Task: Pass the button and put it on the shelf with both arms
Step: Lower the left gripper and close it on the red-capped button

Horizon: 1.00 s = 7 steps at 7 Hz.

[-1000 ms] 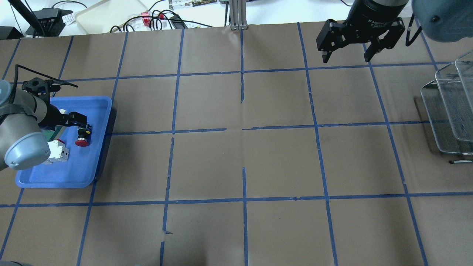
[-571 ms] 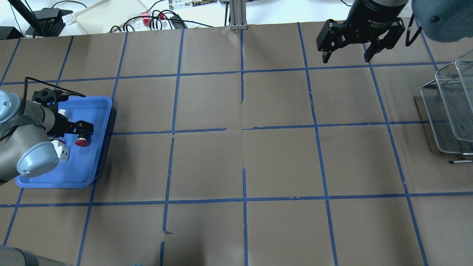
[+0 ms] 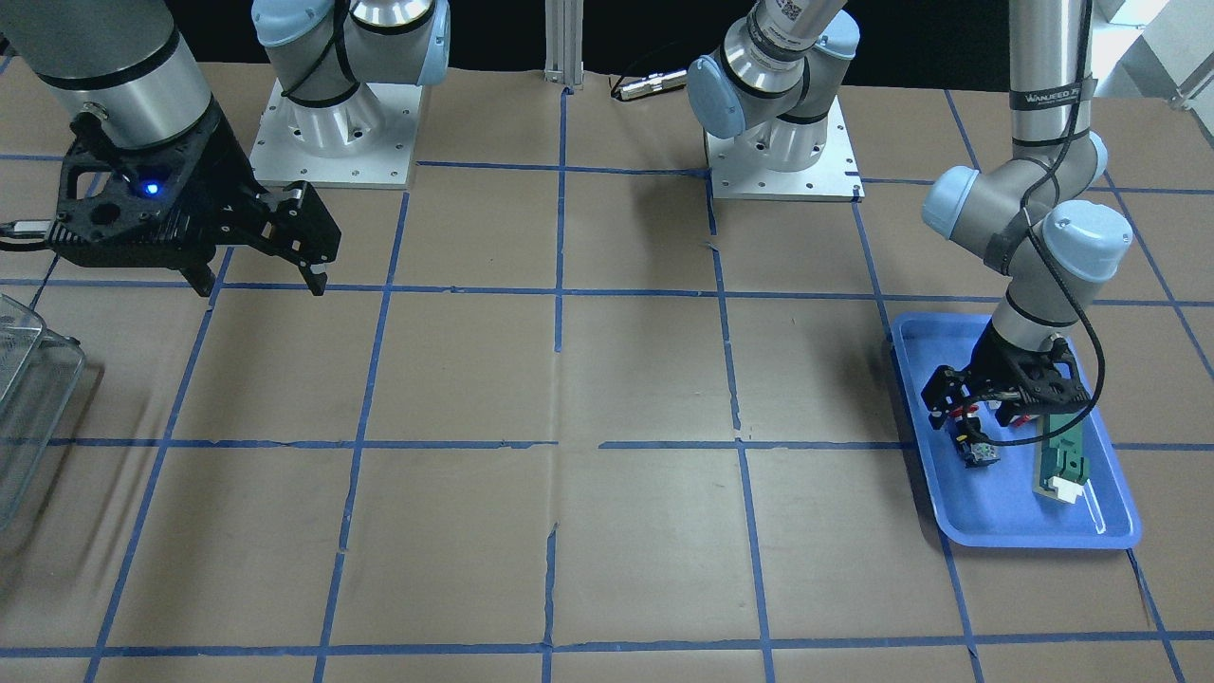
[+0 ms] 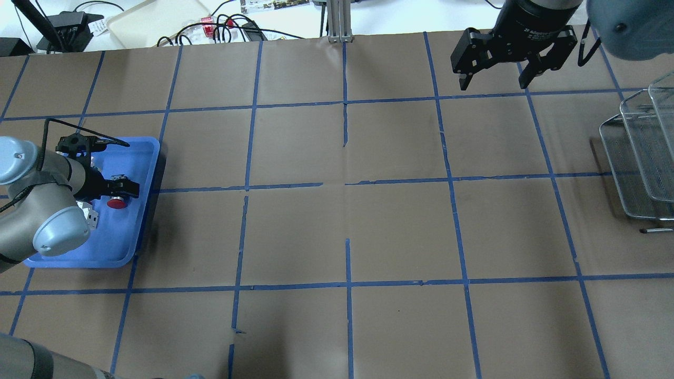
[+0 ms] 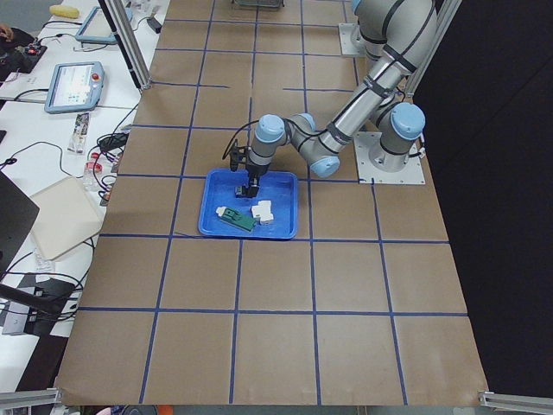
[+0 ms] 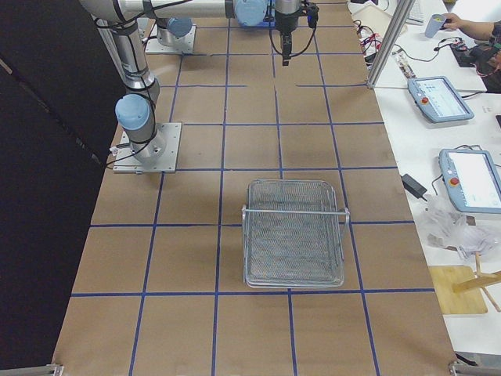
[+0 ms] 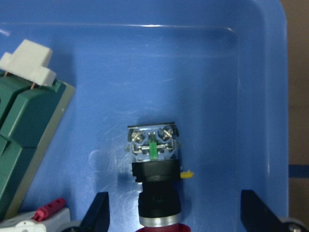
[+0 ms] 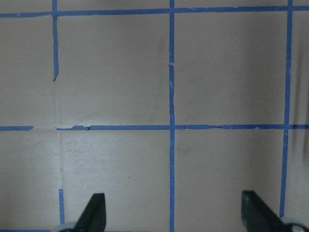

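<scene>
My left fingers [image 7: 100,212] are spread wide and they pinch nothing. The button [image 7: 153,179] lies on its side between them, on the floor of the blue tray [image 7: 217,72]. Its red cap is at the end closest to my wrist. Its contact block with the small screws points away, beyond my fingertips. The button touches neither finger. It is nearer to one finger than to the other, and a broad strip of blue floor shows between it and the farther one.

Just outside the nearer finger is the white block with a red bit [image 7: 41,220]. A little beyond it, more forward, the green-and-white block [image 7: 24,125] lies flat in the same tray. Outside the farther finger runs the long rim of the tray, and after it the brown worktop [image 4: 295,231] with its blue tape lines. Whether my fingertips touch the floor of the tray, I cannot tell.

My right fingers [image 8: 95,210] are also spread, with nothing between them. They hang above the worktop, over a place where two tape lines cross. The shelf [image 4: 629,158], a wire mesh rack with rounded corners, stands on the worktop to the side of my right fingers and well apart from them. It is very far from my left fingers and from the button.
</scene>
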Tool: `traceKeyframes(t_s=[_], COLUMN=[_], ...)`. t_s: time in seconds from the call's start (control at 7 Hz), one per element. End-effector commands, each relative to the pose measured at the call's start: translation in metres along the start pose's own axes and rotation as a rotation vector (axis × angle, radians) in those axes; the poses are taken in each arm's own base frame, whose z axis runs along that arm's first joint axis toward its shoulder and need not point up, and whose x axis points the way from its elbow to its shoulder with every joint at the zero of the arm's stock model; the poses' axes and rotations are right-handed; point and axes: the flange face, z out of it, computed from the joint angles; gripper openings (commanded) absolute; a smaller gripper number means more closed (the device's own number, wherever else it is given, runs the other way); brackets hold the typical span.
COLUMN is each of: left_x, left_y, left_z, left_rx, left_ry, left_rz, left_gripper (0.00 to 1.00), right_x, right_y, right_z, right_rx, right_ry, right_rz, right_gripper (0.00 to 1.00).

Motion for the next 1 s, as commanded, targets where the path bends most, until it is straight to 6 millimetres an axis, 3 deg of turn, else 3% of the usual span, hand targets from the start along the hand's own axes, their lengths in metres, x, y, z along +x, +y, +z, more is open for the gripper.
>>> traceKeyframes(t_s=[0.0,0.14,0.29,0.86], left_x=[-0.005,-0.011,-0.021,-0.021], left_y=[0.003,0.006,0.009,0.01], left_z=[0.005,0.008,0.009,0.01], left_rx=[-0.009,-0.018,-0.02,-0.019], left_ry=[0.003,0.002,-0.002,0.002], left_rz=[-0.006,-0.016,-0.033,-0.049], left_gripper=[0.87,0.81,0.81,0.81], right_x=[0.0,0.0,0.0,0.0], right_y=[0.0,0.0,0.0,0.0], right_z=[0.0,0.0,0.0,0.001], right_rx=[-0.001,-0.001,-0.001,-0.004], right_ry=[0.0,0.0,0.0,0.0], right_rz=[0.0,0.0,0.0,0.0], right_gripper=[1.0,1.0,1.0,1.0])
